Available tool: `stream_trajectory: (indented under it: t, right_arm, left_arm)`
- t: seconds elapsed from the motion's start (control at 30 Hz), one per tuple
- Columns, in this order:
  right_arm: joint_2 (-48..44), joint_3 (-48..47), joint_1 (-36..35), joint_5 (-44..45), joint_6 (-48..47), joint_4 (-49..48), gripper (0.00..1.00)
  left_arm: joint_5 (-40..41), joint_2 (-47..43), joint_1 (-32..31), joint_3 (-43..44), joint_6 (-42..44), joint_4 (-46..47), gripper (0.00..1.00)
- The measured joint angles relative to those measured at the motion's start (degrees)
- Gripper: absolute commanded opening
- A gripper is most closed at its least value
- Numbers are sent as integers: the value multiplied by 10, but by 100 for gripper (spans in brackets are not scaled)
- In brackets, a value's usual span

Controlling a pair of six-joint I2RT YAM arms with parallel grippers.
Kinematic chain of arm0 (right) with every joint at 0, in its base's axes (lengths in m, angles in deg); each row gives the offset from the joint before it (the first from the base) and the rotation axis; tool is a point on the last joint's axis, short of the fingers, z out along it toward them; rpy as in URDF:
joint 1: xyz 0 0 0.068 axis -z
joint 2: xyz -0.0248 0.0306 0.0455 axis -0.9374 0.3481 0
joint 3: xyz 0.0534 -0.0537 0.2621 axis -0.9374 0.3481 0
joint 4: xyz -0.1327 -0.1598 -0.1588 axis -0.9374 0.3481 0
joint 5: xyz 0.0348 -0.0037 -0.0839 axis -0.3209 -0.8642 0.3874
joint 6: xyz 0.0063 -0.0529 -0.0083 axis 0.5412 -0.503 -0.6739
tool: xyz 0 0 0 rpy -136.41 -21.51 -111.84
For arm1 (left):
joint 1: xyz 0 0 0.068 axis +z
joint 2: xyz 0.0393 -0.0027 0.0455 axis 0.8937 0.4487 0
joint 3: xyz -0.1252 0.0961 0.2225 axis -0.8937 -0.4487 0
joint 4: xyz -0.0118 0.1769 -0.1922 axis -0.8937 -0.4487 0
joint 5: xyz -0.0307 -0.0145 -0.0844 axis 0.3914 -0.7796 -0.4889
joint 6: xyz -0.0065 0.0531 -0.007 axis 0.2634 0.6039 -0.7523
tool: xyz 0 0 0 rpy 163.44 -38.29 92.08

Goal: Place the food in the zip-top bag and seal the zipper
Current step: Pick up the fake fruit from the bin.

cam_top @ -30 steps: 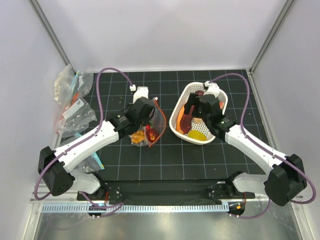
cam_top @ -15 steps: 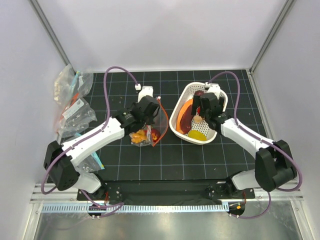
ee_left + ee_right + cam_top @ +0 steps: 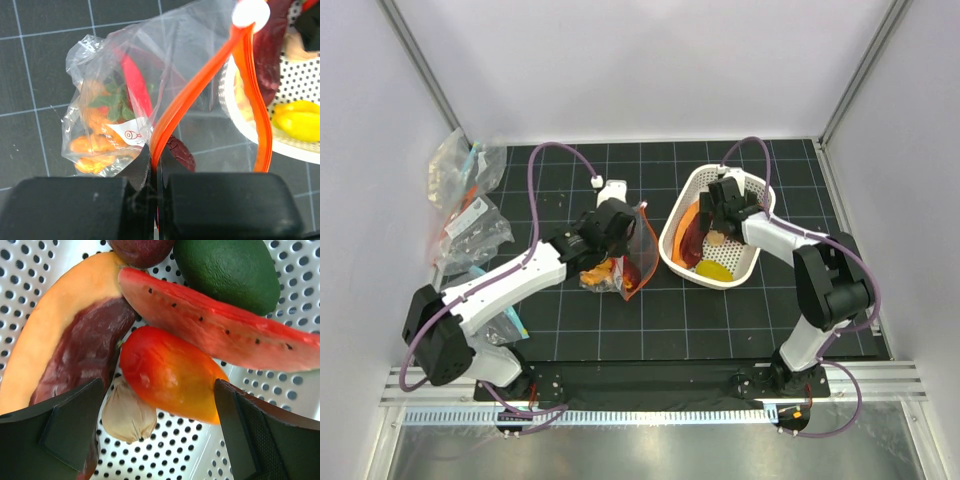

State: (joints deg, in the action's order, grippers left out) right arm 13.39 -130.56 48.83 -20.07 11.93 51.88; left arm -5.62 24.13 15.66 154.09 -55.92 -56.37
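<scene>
1. Left wrist view: zipper (image 3: 200, 95) lost from sight where the left gripper (image 3: 156, 172) pinches it; finger bodies cut by bottom edge.
2. Right wrist view: green piece (image 3: 227, 270) and purple piece (image 3: 140, 249) cut by top edge; watermelon slice (image 3: 220, 330) cut by right edge.
3. Top view: food (image 3: 603, 270) in zip-top bag (image 3: 632, 248) too small to name.

A white lattice basket (image 3: 752, 262) sits under and around the right pincer (image 3: 717, 212), its perforated floor straight below it. A heap of crumpled clear bags (image 3: 468, 215) (teal marks on them) lies well to the left of the left pincer (image 3: 618, 232), at the left edge of the black grid mat (image 3: 720, 320), which spreads beneath both pincers.
</scene>
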Motion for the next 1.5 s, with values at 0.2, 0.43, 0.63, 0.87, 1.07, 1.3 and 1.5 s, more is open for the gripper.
stream_trajectory:
  t: [0.2, 0.43, 0.63, 0.87, 1.07, 1.3, 1.5]
  right_arm:
    - [30, -37, 2, -9, 8, 24, 78]
    - [27, -35, 3, -31, 19, 31, 79]
    - [27, -36, 3, -37, 22, 34, 82]
    - [38, -50, 4, -59, 28, 48, 50]
    - [-38, -6, 4, -103, 42, 41, 45]
    - [-191, 45, -4, -166, 59, 17, 44]
    - [-236, 82, -25, -266, 63, -26, 43]
  left_arm:
    - [-15, -36, 0, -27, 0, 21, 0]
    - [-19, -36, 0, -29, 0, 26, 0]
    - [-19, -36, -1, -31, 0, 30, 0]
    - [-22, -36, -1, -31, 0, 30, 0]
    - [-24, -36, -1, -31, -1, 30, 0]
    - [-21, -23, -1, -31, -1, 32, 0]
    - [-25, 22, 17, -24, 0, 37, 0]
